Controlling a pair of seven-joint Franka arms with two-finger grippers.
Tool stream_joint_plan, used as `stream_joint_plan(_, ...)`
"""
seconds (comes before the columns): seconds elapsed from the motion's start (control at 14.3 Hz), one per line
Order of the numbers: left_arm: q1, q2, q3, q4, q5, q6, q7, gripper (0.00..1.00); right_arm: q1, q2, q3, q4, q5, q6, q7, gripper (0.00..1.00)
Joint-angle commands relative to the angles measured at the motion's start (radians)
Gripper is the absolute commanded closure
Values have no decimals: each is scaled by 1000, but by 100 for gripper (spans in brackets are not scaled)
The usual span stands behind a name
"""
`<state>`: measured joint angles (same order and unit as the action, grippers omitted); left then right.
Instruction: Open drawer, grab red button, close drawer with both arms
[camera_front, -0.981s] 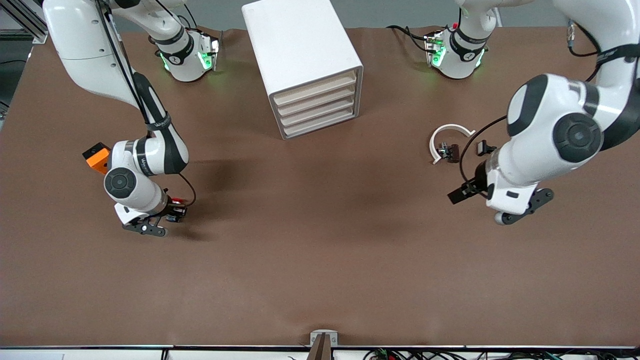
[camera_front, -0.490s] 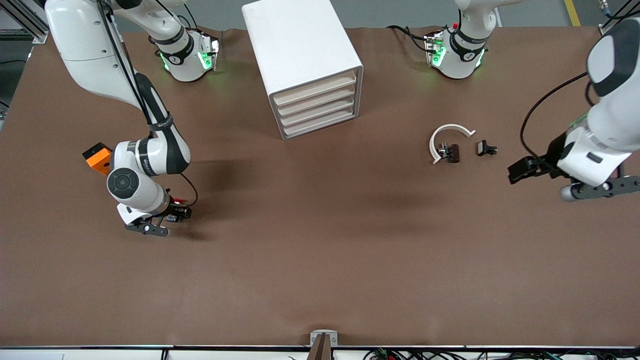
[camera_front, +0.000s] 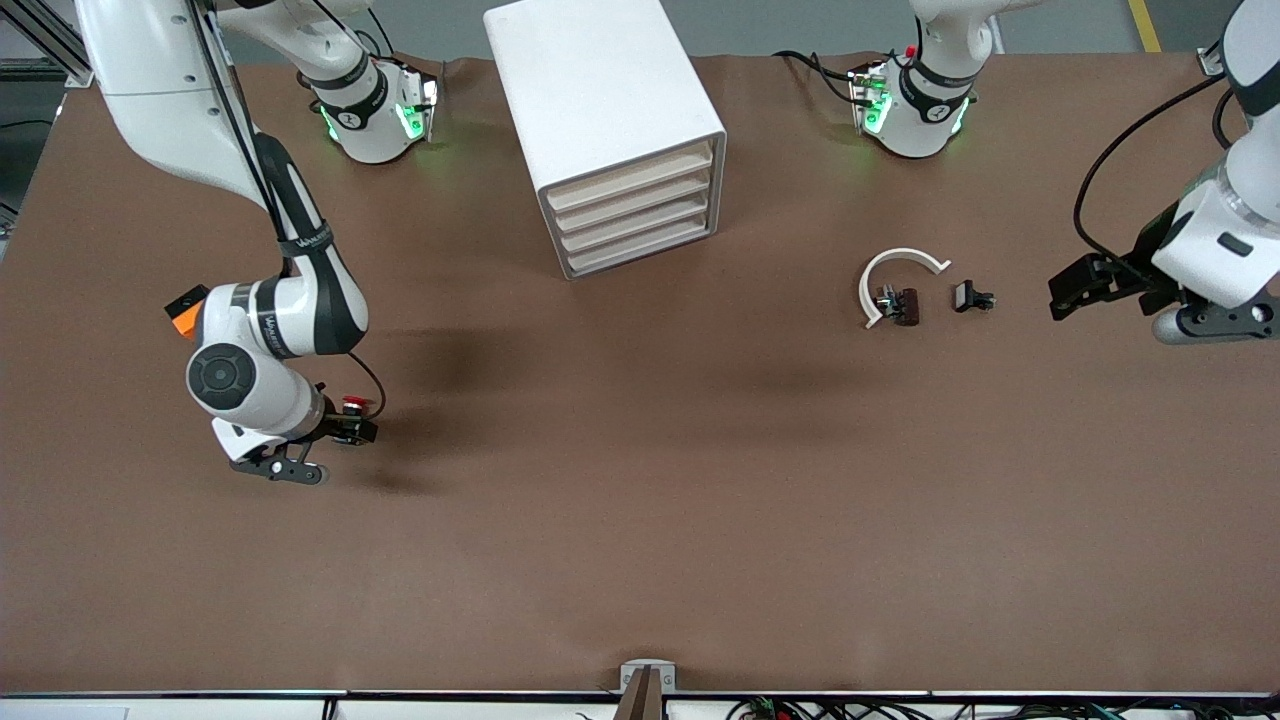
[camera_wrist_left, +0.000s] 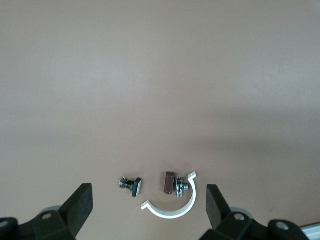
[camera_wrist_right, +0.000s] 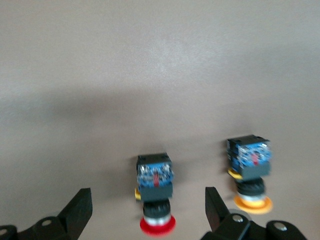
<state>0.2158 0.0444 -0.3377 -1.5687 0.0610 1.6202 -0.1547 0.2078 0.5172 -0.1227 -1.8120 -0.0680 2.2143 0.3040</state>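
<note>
Button (camera_wrist_right: 156, 195) is seen lying on the table between the spread, empty fingers of the right gripper (camera_wrist_right: 145, 210), red cap toward it; left gripper (camera_wrist_left: 149, 202), open and empty, is parked far off.

Overall light: I see even, soft overhead light, bright enough throughout; the brown desk (camera_front: 640, 520) shows no glare.
Shadows: I see broad, soft dark patches on the desk mid-table, and a small one beside the right tool (camera_front: 300, 462).
Colour spill: green glow from lights at both arm bases.
Front view: sharp to me, edges fairly straight.
Left wrist view: fairly clear, slightly washed out.
Right wrist view: soft; the button (camera_wrist_right: 156, 197) looks blurred.
</note>
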Motion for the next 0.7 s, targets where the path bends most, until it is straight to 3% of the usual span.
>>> stream_joint_plan(0.0,-143,-90,135,-34,-3,-66,23,0,-8,-64,6,71,-22,-184,-46,0)
stream_joint_plan(0.07,-183,-118,169,-48,-4,-91,23,0,-10,-87,6,89,-21,-238,-54,0)
stream_joint_plan(0.35,-208,-242,198,-161,-33,-98,21,0,-13,-190,6,141,-18,-402,-55,0)
stream_joint_plan(0.63,-273,-250,282,-163,-35,-92,49,0,-11,-293,8,157,-13,-516,-94,0)
